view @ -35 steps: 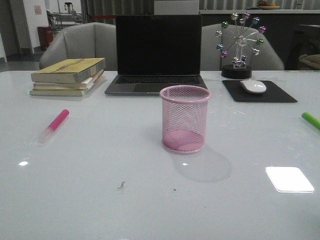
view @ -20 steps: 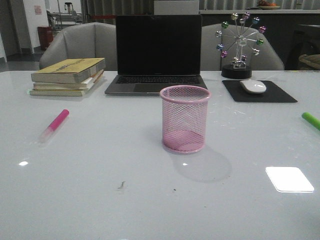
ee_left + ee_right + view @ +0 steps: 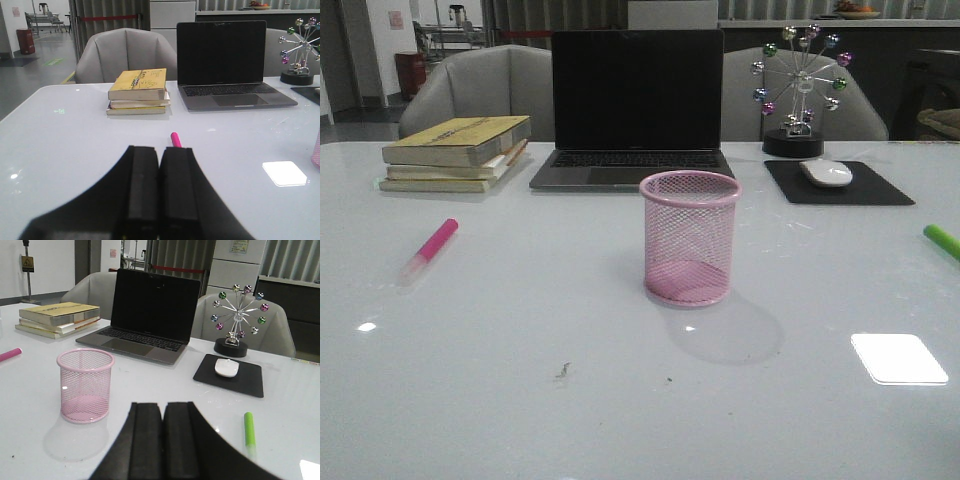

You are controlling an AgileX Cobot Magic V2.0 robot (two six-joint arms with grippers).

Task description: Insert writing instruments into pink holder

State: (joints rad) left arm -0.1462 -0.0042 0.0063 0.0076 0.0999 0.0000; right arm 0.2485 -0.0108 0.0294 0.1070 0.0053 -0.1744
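The pink holder (image 3: pixel 689 238) stands upright and empty in the middle of the white table; the right wrist view also has the holder (image 3: pixel 85 385). The pink marker (image 3: pixel 430 249) lies flat at the left, pale end toward me. At the right edge lies the green marker (image 3: pixel 942 241). My left gripper (image 3: pixel 159 150) is shut with nothing in it, the pink marker (image 3: pixel 175 139) poking out just beyond its tips. My right gripper (image 3: pixel 163 406) is shut and empty, with the green marker (image 3: pixel 249 429) lying beside it. Neither gripper shows in the front view.
An open laptop (image 3: pixel 634 108) sits behind the holder. A stack of books (image 3: pixel 457 152) is at the back left. A white mouse (image 3: pixel 826 172) on a black pad (image 3: pixel 840 185) and a ferris-wheel ornament (image 3: pixel 798 90) stand at the back right. Grey chairs are behind the table.
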